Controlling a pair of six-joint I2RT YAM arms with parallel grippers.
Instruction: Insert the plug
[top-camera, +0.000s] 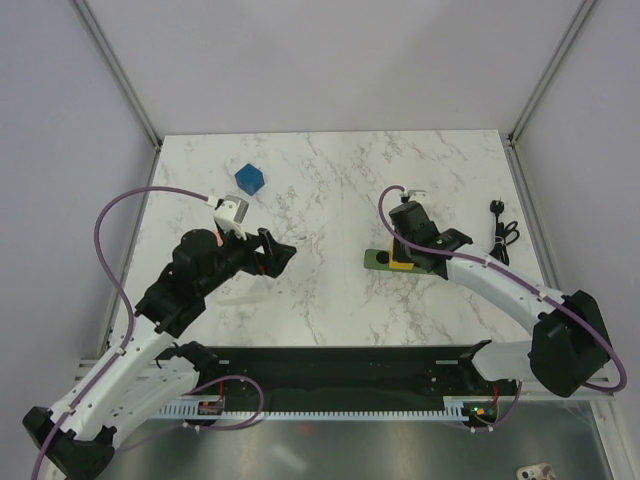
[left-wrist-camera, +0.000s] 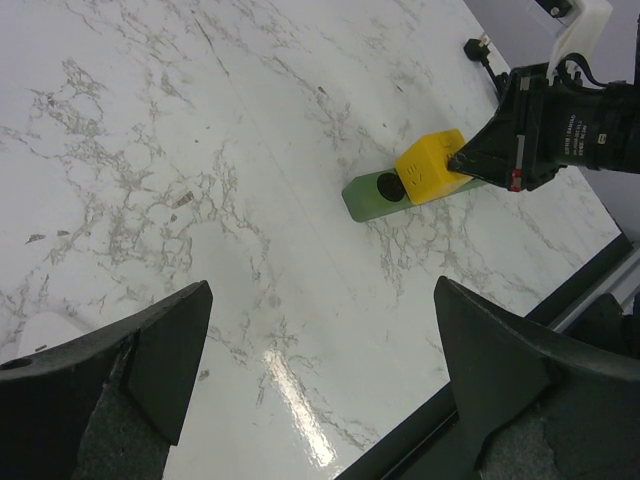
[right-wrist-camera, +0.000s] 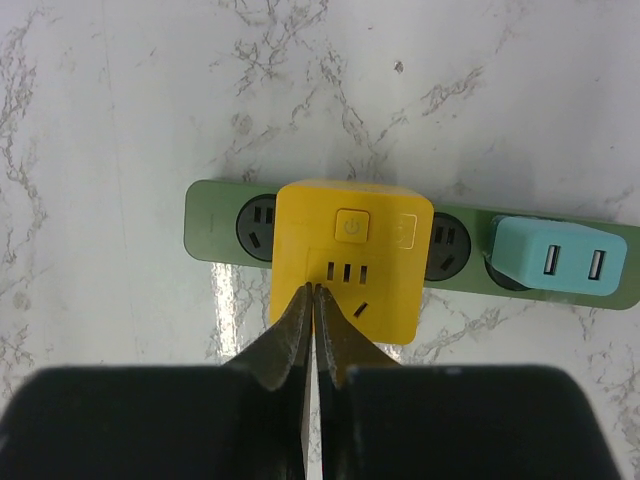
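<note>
From above, the plug (top-camera: 399, 263) sits on the dark green socket strip (top-camera: 377, 259), on the right half of the marble table (top-camera: 330, 190). The right gripper (top-camera: 407, 258) is down on it from the near right. The left gripper (top-camera: 276, 252) hangs over the left half, well apart from the strip, with its jaws spread. A blue cube (top-camera: 249, 179) lies at the far left. A black plug with a thin cord (top-camera: 500, 236) lies near the right edge.

The left wrist camera shows both of that arm's fingers (left-wrist-camera: 140, 375) wide apart with nothing between them. Beyond them the plug (left-wrist-camera: 430, 166) stands on the strip (left-wrist-camera: 362, 197), beside a round socket left uncovered. The tip of the right gripper (left-wrist-camera: 468, 160) touches the plug's side.

The right wrist camera looks straight down. The right gripper (right-wrist-camera: 315, 296) is clenched, its two fingers (right-wrist-camera: 290, 335) pressed together and grasping nothing, their tips over the near part of the plug's top. The plug (right-wrist-camera: 350, 245) covers the middle of the strip (right-wrist-camera: 212, 218), with a socket showing on either side. Its top carries a square button (right-wrist-camera: 351, 226) with a power symbol, and slots below that. A pale mark beside the button is too faint to read. A light blue adapter (right-wrist-camera: 558, 263) with two USB ports sits at the strip's right end.
</note>
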